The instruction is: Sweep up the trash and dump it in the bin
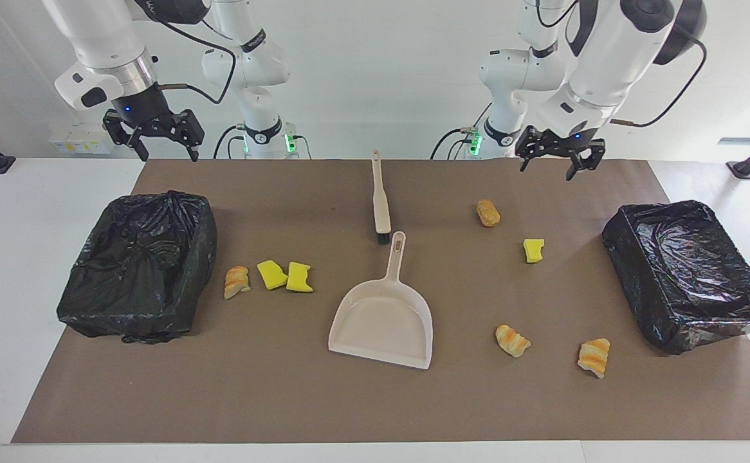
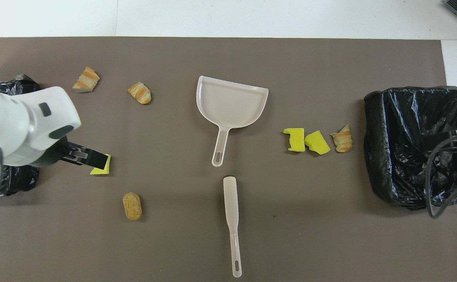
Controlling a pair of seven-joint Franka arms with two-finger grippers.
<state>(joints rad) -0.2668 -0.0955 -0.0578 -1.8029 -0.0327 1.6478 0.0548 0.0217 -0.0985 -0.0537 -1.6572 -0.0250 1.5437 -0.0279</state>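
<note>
While both arms are raised, you see:
Left gripper (image 1: 560, 159): fingers spread, empty, over the mat beside the bin at its end.
Right gripper (image 1: 154, 136): fingers spread, empty, above the bin (image 1: 138, 265) at its end.
Trash (image 1: 285, 276): seven pieces scattered on the mat around the dustpan (image 1: 383, 310).

Left arm: your left gripper (image 1: 559, 158) hangs raised, fingers spread apart, pointing down.
Right arm: your right gripper (image 1: 154, 137) hangs raised, fingers spread apart, pointing down.
</note>
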